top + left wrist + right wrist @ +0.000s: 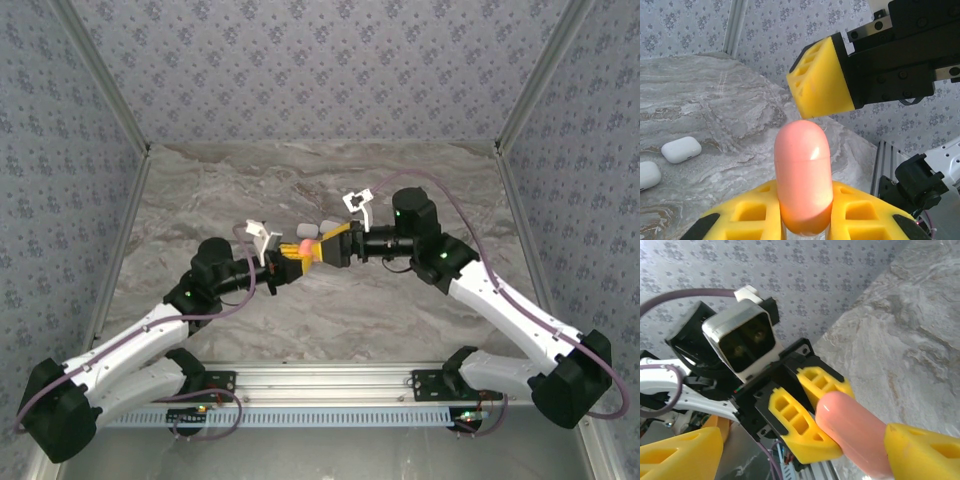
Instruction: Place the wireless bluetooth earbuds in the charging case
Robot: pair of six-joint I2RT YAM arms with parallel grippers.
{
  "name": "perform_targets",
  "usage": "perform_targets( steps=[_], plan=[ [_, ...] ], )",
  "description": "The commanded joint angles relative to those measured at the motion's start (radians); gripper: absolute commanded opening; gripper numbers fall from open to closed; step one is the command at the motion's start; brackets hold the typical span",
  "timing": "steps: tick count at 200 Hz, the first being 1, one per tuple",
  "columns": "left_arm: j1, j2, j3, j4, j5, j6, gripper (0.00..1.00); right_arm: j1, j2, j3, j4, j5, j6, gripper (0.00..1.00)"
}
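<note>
The salmon-pink charging case (803,175) is held up off the bench (400,320), roughly over its middle, between the two arms. The left gripper (287,262) has its jaws closed on the case's lower end. In the left wrist view the yellow fingers (755,210) clamp it from both sides.

The case's long axis runs straight out of the left jaws, in line with that gripper. Its free rounded end points away from the left wrist and toward the right gripper (325,250). In the top view that axis lies close to level over the bench, aimed to the right and slightly away from the arm bases.

The right gripper faces the left one head-on with its jaws standing wide open. In the right wrist view one of its yellow fingertips (680,452) is well apart from the case. The other fingertip (925,450) sits right at the case's rounded end; whether it touches I cannot tell. From the left wrist view, one right finger (822,80) hangs just beyond the case's tip with a thin gap showing.

Two white cases (681,149) lie closed on the bench near each other, off to the side and well apart from the held case.
</note>
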Motion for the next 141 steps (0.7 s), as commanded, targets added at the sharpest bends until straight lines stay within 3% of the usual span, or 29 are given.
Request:
perform_targets(
  steps=[1,31,68,111,120,141],
  plan=[
    [-0.001,-0.009,0.023,-0.006,-0.037,0.003,0.00,0.000,-0.030,0.052,-0.135,0.140,-0.091,0.85],
    [0.040,0.007,0.026,-0.080,-0.109,-0.026,0.00,-0.029,-0.113,0.036,-0.219,0.395,-0.132,0.88],
    [0.192,0.112,0.008,-0.057,-0.026,-0.112,0.00,-0.045,-0.141,0.028,-0.396,0.617,-0.134,0.90],
    [0.328,0.334,0.081,-0.077,0.039,-0.086,0.00,-0.046,-0.154,-0.038,-0.435,0.680,-0.079,0.92],
    [0.349,0.389,0.099,-0.077,0.040,-0.076,0.00,-0.045,-0.158,-0.044,-0.434,0.678,-0.075,1.00],
    [0.398,0.519,0.149,-0.077,0.050,-0.067,0.00,-0.048,-0.166,-0.047,-0.444,0.685,-0.076,1.00]
  ],
)
